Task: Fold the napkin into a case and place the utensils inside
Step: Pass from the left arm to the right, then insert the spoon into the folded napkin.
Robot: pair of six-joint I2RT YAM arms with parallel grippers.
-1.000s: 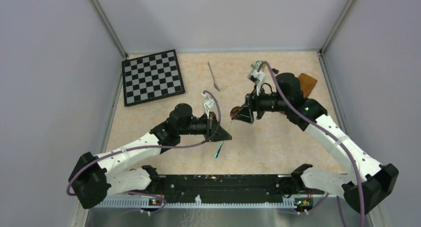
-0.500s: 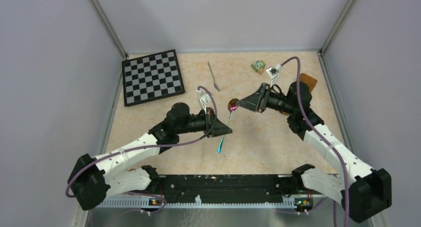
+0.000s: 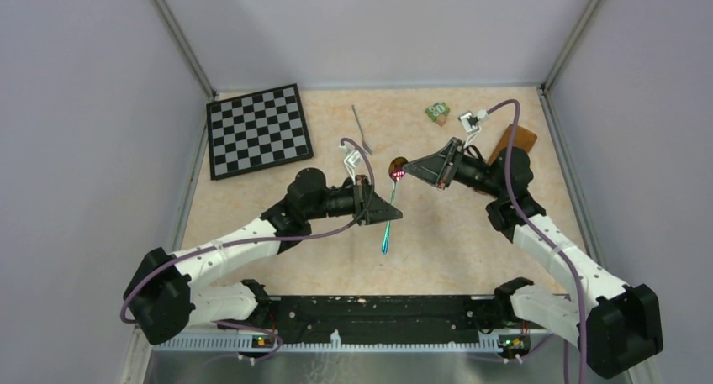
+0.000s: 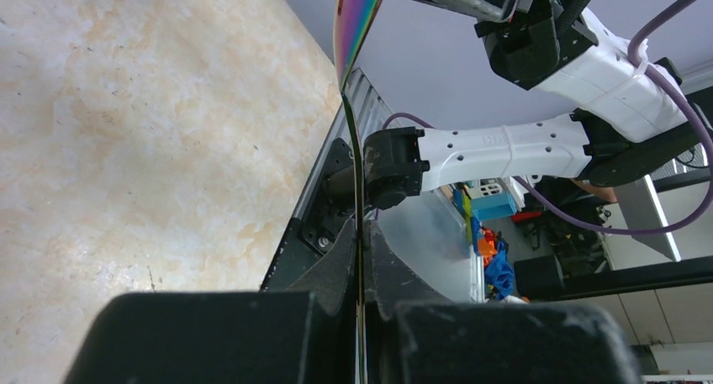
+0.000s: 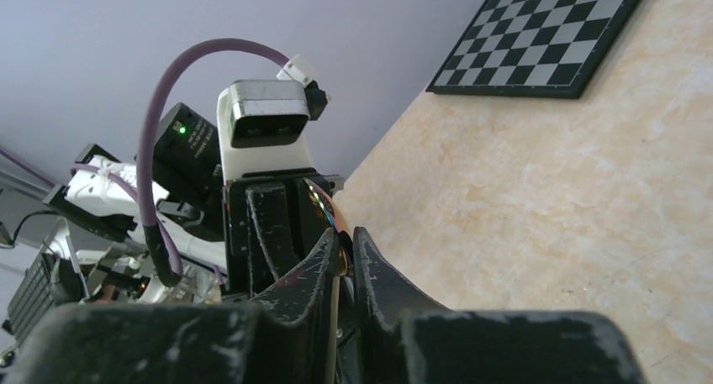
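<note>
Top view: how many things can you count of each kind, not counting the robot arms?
Thin metal utensils: 2, a lifted spoon and another lying flat
Black-and-white chessboards: 1
Small green blocks: 1
Shiny orange-brown cloths: 1
Total: 5

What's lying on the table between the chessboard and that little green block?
A thin metal utensil lies alone there, between the chessboard and the green block, as the top view shows.
</note>
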